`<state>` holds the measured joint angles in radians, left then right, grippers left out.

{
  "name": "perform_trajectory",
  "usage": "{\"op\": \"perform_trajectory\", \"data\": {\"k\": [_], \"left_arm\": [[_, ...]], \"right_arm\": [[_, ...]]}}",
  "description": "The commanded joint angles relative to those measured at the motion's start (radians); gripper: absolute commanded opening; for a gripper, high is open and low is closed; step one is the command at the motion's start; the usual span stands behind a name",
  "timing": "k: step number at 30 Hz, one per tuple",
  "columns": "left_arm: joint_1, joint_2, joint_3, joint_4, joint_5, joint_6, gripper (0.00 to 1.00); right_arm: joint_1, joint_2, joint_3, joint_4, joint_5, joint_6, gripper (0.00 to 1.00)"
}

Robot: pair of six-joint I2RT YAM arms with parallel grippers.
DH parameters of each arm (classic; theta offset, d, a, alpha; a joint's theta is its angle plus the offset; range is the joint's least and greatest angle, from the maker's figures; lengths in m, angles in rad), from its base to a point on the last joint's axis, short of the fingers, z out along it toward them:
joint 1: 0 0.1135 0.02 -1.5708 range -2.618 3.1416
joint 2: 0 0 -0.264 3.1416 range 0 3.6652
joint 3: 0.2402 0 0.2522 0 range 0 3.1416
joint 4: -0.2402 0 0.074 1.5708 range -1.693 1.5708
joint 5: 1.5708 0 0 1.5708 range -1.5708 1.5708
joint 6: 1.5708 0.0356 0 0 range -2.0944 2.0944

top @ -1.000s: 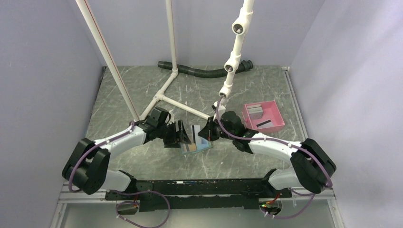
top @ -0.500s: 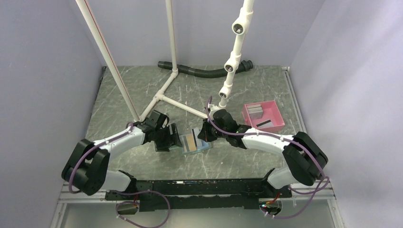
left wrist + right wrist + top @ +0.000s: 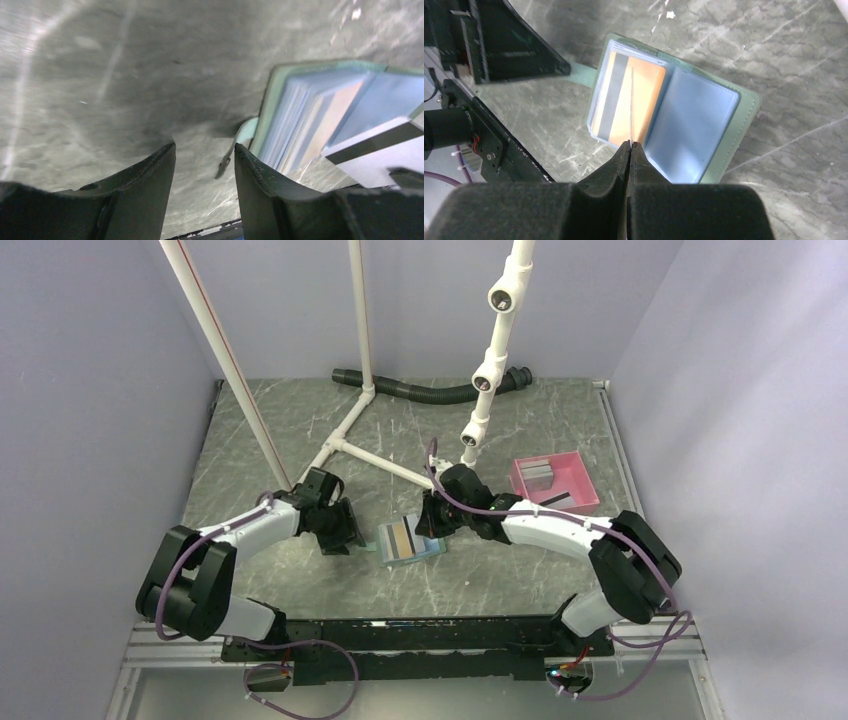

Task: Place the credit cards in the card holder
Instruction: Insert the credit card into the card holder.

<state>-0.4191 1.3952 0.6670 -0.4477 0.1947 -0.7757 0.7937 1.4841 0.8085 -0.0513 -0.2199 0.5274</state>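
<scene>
The card holder [image 3: 411, 541] lies open on the table, sage-green outside and pale blue inside [image 3: 691, 125]. A tan/orange card [image 3: 629, 102] with a grey stripe sits in its left side. My right gripper [image 3: 630, 144] is shut on a thin card [image 3: 631, 107] seen edge-on, held upright above the holder. The same card shows pale with a black stripe in the left wrist view [image 3: 380, 155]. My left gripper [image 3: 205, 150] is open just left of the holder [image 3: 320, 115], near its clasp strap [image 3: 241, 141]. More cards, grey [image 3: 535, 472] and black [image 3: 560, 501], lie in the pink tray [image 3: 580, 466].
A white pipe frame [image 3: 350, 435] stands on the table behind the holder, with a jointed white pipe [image 3: 490, 360] hanging above the right arm. A black corrugated hose [image 3: 420, 390] lies along the back wall. Walls close in both sides.
My left gripper has drawn back to the left, away from the holder, and the holder now lies flat open. My right gripper has come down a little over the holder with the card.
</scene>
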Motion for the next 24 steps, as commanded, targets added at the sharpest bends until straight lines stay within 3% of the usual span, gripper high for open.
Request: {"op": "perform_trajectory", "data": {"k": [1,7,12,17,21,24], "left_arm": [[0.081,0.035,-0.029,-0.055,-0.074,0.034,0.54],[0.085,-0.004,-0.035,-0.04,-0.03,0.033,0.56],[0.085,-0.155,-0.036,-0.029,0.018,0.047,0.65],[0.084,-0.276,-0.016,0.072,0.211,0.052,0.7],[0.036,-0.208,0.025,0.227,0.404,0.011,0.55],[-0.016,-0.132,0.054,0.274,0.4,-0.01,0.41]], "right_arm": [[0.003,0.016,0.05,-0.044,0.015,0.012,0.0],[-0.003,0.051,0.046,-0.016,0.006,0.026,0.0],[-0.01,0.054,0.056,-0.037,0.059,0.033,0.0],[-0.019,0.042,0.061,-0.04,0.02,0.023,0.0],[-0.02,0.035,0.066,-0.045,0.015,0.031,0.0],[-0.027,0.021,0.059,-0.049,0.024,0.039,0.0]]}}
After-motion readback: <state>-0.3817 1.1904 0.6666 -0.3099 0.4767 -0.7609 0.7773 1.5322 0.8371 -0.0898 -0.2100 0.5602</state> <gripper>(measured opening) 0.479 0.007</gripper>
